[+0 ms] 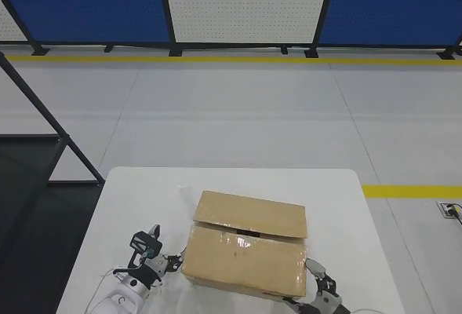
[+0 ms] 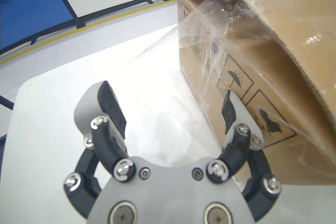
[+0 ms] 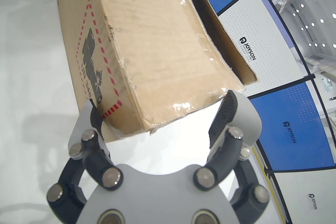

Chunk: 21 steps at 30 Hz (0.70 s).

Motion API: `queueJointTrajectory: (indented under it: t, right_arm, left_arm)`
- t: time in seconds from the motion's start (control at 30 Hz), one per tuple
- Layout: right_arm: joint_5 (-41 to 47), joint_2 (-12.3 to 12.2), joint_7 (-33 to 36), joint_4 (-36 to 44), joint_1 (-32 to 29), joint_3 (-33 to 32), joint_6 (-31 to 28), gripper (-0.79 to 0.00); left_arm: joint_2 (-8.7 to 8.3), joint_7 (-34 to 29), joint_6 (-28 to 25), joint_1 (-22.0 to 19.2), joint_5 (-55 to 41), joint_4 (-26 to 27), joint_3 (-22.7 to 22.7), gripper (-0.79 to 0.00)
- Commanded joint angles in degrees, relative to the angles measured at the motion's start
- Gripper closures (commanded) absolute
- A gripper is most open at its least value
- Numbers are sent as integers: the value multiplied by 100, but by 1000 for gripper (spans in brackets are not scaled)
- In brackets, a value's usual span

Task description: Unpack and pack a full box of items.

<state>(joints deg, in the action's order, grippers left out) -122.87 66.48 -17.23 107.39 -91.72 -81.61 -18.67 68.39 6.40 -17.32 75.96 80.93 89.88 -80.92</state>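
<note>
Left claw (image 2: 168, 93): spread wide, nothing between its pads. We log one fingertip (image 2: 229, 109) close against the printed side wall of the cardboard box (image 2: 262, 64), but we cannot confirm contact. Right claw (image 3: 161, 100): likewise wide apart and gripping nothing. Its jaws straddle the near right corner of the box, one finger by the end wall with the red dashed mark and the other just past the box's edge. Box: we place it upright on the white table (image 1: 136, 196), toward the robot's edge, with one claw at each end. We note both top flaps lowered, with a dark gap between them. Clear tape (image 2: 210, 25): crinkled, lifting loose off one upper corner of the box.
</note>
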Motion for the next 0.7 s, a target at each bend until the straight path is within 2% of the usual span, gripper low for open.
queueJointTrajectory:
  t: [0.0,0.5,0.67]
  right_arm:
    - [-2,3,76,-52,112,45,-13,-785]
    - [32,46,601,-356,656,352,172,-785]
    - [10,33,659,-283,566,248,337,-785]
  left_arm:
    - [1,0,30,5,-7,5,-4,-785]
    - [2,-27,136,9,-19,71,-14,-785]
    - [-13,-85,322,-33,-147,-55,-247,-785]
